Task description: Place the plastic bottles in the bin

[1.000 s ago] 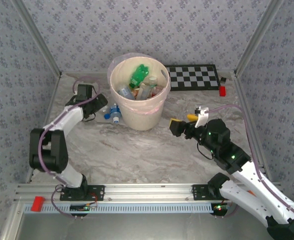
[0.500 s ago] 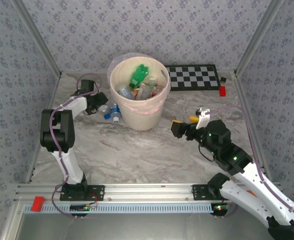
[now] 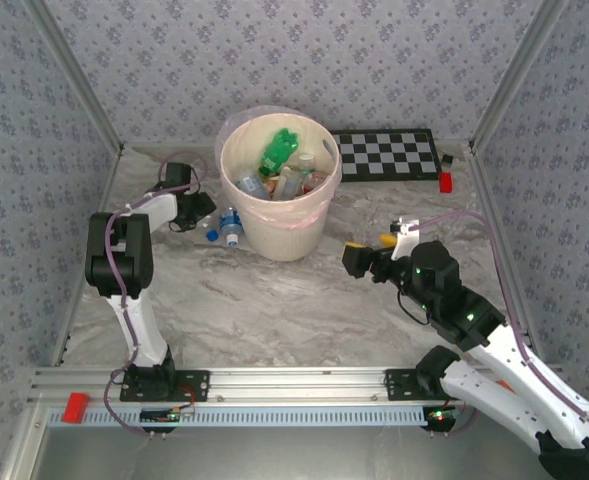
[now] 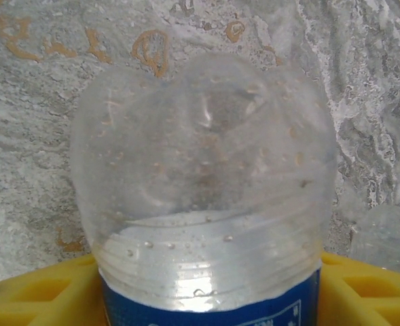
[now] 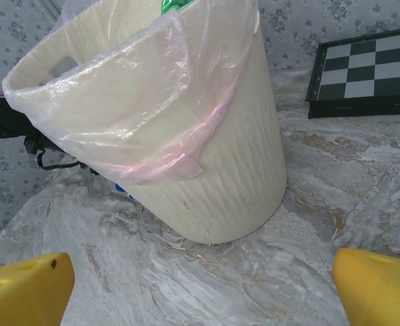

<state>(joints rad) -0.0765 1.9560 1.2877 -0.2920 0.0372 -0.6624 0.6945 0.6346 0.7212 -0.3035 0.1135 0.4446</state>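
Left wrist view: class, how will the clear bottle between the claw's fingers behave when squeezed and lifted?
The clear bottle looks empty bar droplets, so probably light. Its thin wall may dent. Its round body could roll.

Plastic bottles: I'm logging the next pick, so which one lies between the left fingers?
The clear plastic bottle with a blue label, left of the round cream plastic bucket; yellow fingers flank it, unlike those inside the bucket.

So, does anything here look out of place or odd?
Some bottles lie on the table beside the bin, not in it; one bottle sits between the left gripper's fingers. The bin's clear liner sags unevenly.
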